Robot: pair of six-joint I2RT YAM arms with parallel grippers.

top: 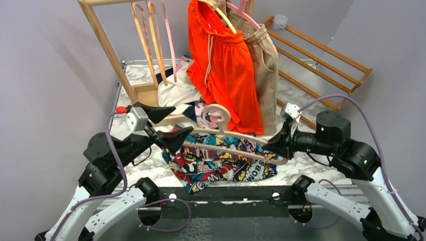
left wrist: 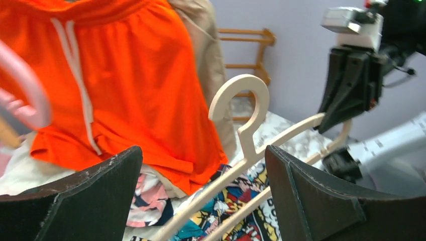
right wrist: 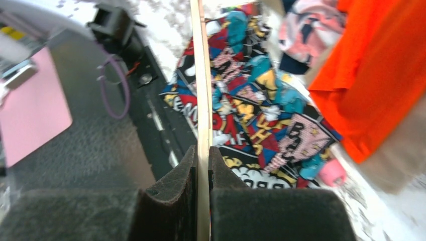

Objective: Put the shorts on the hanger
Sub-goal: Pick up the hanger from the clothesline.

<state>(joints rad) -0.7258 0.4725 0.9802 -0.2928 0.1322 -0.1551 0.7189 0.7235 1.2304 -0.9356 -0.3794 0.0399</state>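
The shorts [top: 221, 163] lie crumpled on the marble-patterned table [top: 306, 165] at its near edge, between the two arms and directly under the hanger [left wrist: 246, 143]. The hanger hangs well above them, roughly level, its hook pointing away toward the orange shorts [top: 226, 65] and beige shorts [top: 266, 60] on the wooden rack [top: 105, 40]. The right jaws are clenched on the hanger's right end; the right wrist view shows the thin cream edge [right wrist: 203, 100] pinched tight between the two pads. The left jaws are spread wide and grasp nothing. The hanger's left end is below them, though whether it touches either finger cannot be told. The shorts look like thin, light fabric, soft and limp. They will probably sag, fold and trail when lifted, so a pinch on one layer at an outer edge should serve better than a grab into the bunched middle. Which edge is the waistband cannot be told from here. The hanger is stiff, with smooth rounded arms and a lower bar, so the cloth will likely slide on it easily. Draping the shorts evenly over the bar seems the safest hold. Held at one end only, the hanger may tilt once the fabric's weight comes onto it.
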